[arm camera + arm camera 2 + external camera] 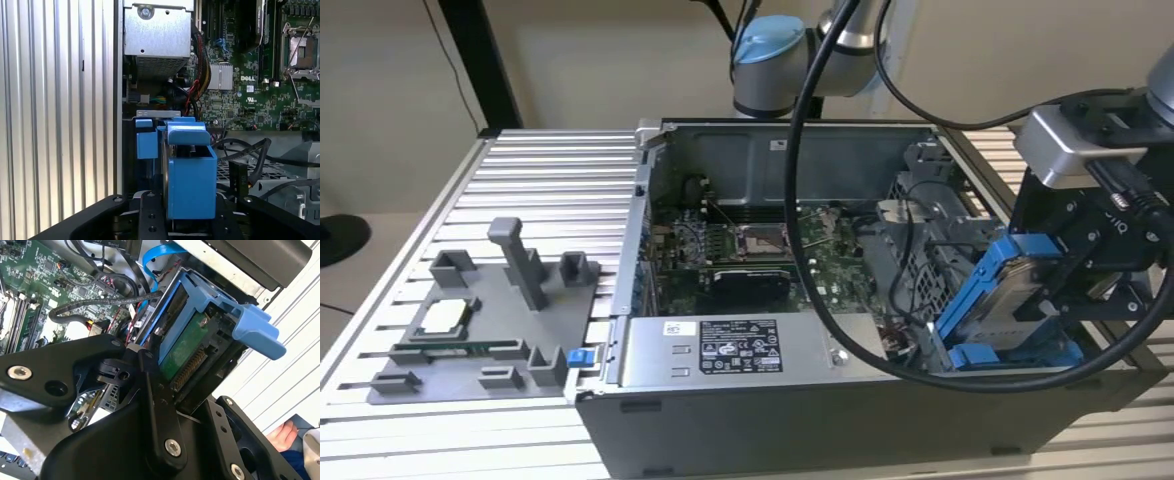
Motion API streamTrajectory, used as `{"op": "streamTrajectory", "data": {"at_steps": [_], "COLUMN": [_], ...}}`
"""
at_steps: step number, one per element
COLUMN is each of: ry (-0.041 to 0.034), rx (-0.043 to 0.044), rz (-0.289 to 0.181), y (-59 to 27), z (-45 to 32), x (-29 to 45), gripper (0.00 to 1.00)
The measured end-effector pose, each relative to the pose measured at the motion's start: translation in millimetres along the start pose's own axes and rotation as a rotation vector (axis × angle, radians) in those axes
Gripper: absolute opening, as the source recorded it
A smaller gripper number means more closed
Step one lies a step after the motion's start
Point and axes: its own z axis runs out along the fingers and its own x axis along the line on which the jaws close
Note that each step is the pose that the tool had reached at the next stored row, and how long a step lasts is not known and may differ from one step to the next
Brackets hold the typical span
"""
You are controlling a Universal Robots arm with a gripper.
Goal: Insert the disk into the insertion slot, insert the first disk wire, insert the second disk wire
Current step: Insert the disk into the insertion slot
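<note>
The ribbed silver aluminium table point(547, 170) carries an open grey steel computer case point(787, 128). At the case's corner on the exterior view's right, the flat silver-grey hard disk in its bright blue plastic frame point(1007, 300) stands tilted on edge, its lower end down beside the drive cage, apparently not seated. The black 2-finger gripper point(1051, 285) is closed around the disk, 1 finger on each side. I judge the disk dense and rigid, the frame slick, and the bare green circuit board point(187, 347) fragile, so a hold on the framed body suits it. The grey labelled power-supply box point(720, 345) and loose black cables point(100, 305) crowd the bay.
</note>
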Motion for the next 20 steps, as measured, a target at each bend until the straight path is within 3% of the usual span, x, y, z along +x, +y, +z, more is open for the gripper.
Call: {"op": "streamTrajectory", "data": {"at_steps": [3,4,16,20], "ry": [0.0003,0.0003,0.0006,0.0006], "rx": [0.0000,0.0000,0.0000,0.0000], "rz": [0.000,0.000,0.000,0.000], "y": [0.0,0.0,0.0,0.2], "z": [0.0,0.0,-0.2,-6.4], "x": [0.0,0.0,0.0,-0.7], "gripper": [0.00,1.00,1.00,1.00]}}
